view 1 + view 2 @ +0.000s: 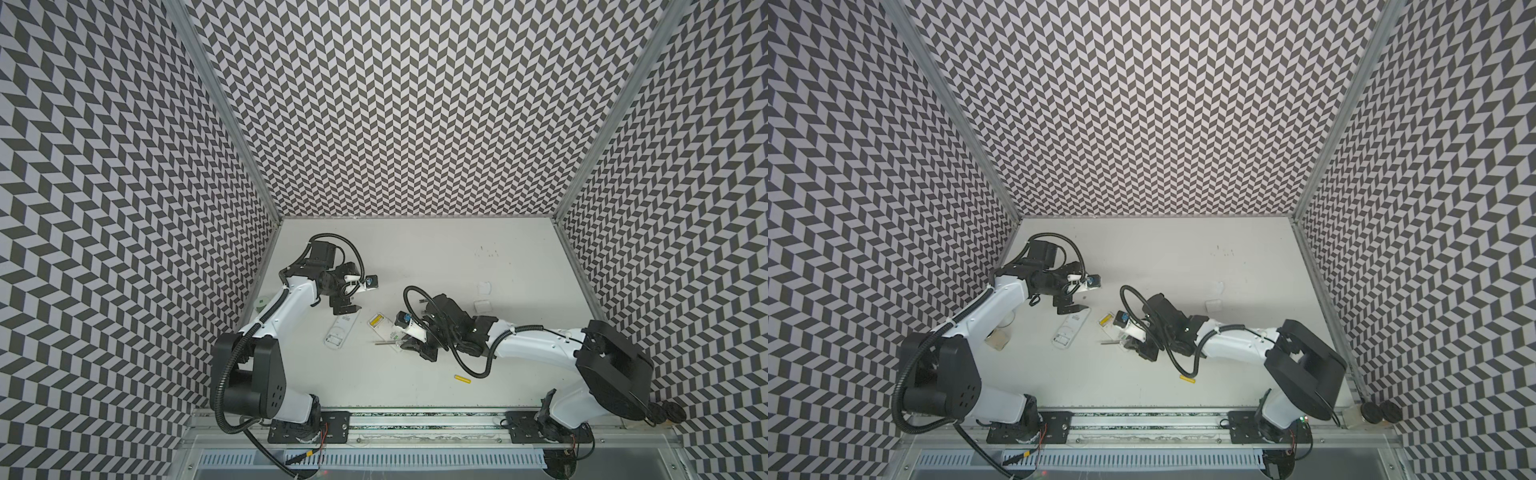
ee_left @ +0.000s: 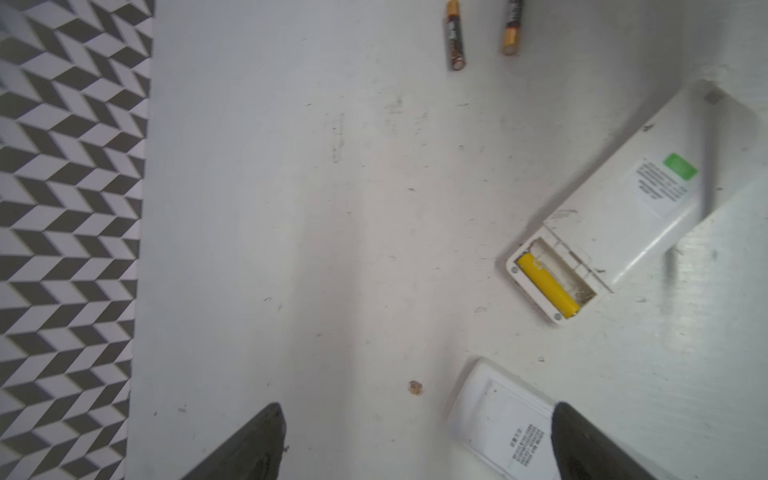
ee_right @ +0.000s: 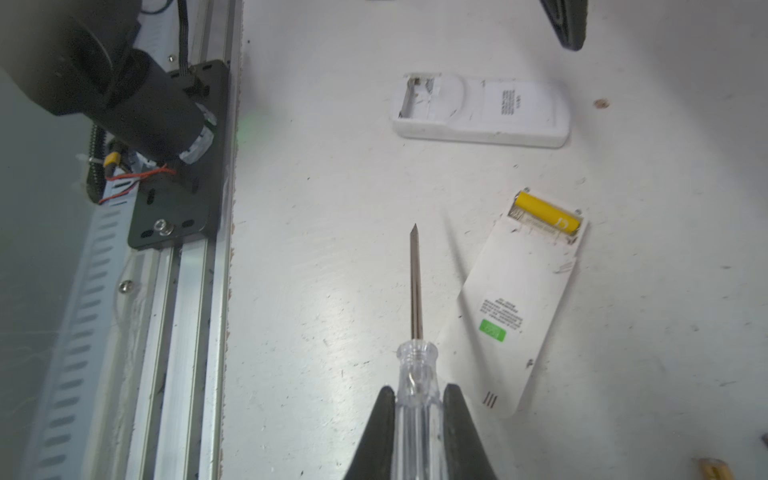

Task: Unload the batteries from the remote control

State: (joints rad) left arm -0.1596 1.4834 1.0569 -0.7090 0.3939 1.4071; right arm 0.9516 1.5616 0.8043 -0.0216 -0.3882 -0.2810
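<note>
My right gripper clamps the screwdriver by its handle, presumably to lever the yellow battery from the remote. My left gripper hangs wide open and empty, free to brace it.

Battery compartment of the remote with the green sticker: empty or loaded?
Half loaded. One yellow battery lies in the open compartment of the remote; the slot beside it is bare.
</note>
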